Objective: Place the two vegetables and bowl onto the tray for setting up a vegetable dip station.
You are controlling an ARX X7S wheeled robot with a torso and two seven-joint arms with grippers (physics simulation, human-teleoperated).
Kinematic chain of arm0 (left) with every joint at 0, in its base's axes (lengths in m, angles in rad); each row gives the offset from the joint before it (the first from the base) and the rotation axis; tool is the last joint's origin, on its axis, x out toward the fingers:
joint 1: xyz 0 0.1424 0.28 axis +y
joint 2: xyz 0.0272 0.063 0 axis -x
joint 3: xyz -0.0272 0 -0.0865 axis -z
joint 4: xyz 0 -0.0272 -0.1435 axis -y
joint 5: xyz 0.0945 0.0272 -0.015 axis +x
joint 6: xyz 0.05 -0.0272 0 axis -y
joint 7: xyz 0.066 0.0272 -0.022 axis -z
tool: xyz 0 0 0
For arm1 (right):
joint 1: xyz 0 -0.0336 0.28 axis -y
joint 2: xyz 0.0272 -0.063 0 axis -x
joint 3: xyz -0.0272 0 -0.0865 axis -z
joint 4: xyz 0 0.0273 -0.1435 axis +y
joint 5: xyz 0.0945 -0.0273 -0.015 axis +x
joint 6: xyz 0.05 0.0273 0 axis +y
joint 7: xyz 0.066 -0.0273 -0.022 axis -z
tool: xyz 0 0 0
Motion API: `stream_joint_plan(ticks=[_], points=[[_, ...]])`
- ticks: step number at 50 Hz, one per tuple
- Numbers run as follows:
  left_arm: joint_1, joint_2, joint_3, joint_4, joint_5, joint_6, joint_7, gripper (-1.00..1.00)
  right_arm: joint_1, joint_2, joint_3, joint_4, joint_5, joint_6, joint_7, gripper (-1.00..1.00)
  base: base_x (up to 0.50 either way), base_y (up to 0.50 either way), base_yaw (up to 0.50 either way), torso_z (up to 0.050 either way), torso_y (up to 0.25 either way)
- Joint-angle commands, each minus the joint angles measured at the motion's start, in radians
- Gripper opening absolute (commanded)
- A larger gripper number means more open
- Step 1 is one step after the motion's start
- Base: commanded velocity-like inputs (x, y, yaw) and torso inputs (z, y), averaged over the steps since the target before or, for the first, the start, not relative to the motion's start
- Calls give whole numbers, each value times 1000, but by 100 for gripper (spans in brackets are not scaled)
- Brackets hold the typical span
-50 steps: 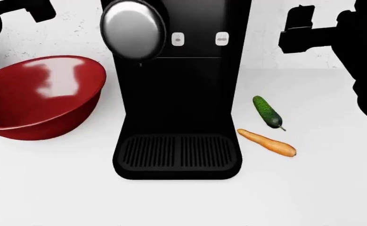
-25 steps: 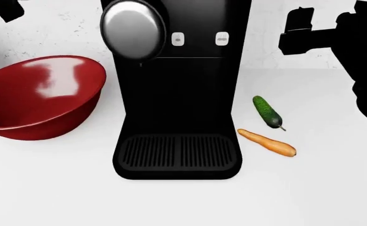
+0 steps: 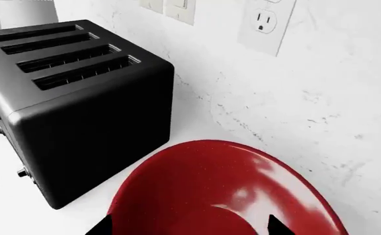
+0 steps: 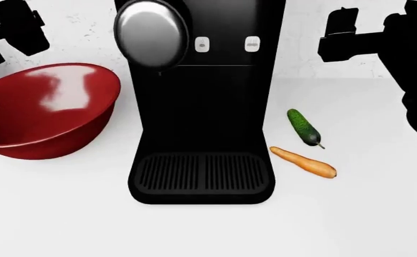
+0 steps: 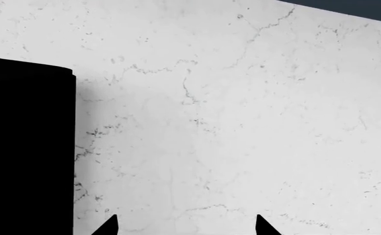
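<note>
On the white surface (image 4: 208, 230), a tall black coffee machine (image 4: 202, 107) stands at the centre, its ribbed drip grate (image 4: 202, 172) facing the near side and a shiny metal dome (image 4: 151, 33) high on its left front. Left of the machine sits the bowl (image 4: 45, 110), deep red and glossy, its opening facing up, just beside the machine's side. Right of the machine lie the two vegetables: the cucumber (image 4: 304, 127), farther back and angled, and the carrot (image 4: 303, 162) nearer, its thin tip pointing toward the machine's base. They lie close together, and I cannot tell whether they touch. The tray shows in none of the views.

The left gripper (image 4: 12, 24) hangs above the bowl, well above the surface. From the left wrist view its two dark fingertips (image 3: 102, 226) stand spread apart over the bowl (image 3: 223, 191), grasping nothing, with a black four-slot toaster (image 3: 73, 103) to one side and a wall outlet (image 3: 266, 22) on the marbled wall (image 3: 321, 98). The right gripper (image 4: 340, 35) is raised at the far right, well apart from the vegetables. In the right wrist view its fingertips (image 5: 108, 226) are spread and empty, facing the marbled wall (image 5: 242, 122), with the coffee machine's black side (image 5: 24, 147) at one edge.
</note>
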Motion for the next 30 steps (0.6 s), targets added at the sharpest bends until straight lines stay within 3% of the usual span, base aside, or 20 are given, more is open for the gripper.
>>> stream_joint_plan(ticks=[1, 30], points=[[-114, 19, 241, 22, -174, 110, -13, 100, 3, 2, -3, 2, 1, -2, 1, 100, 0, 0, 0, 0, 0], [6, 9, 225, 16, -271, 250, 54, 100, -1, 4, -13, 1, -1, -13, -4, 100, 0, 0, 0, 0, 0]])
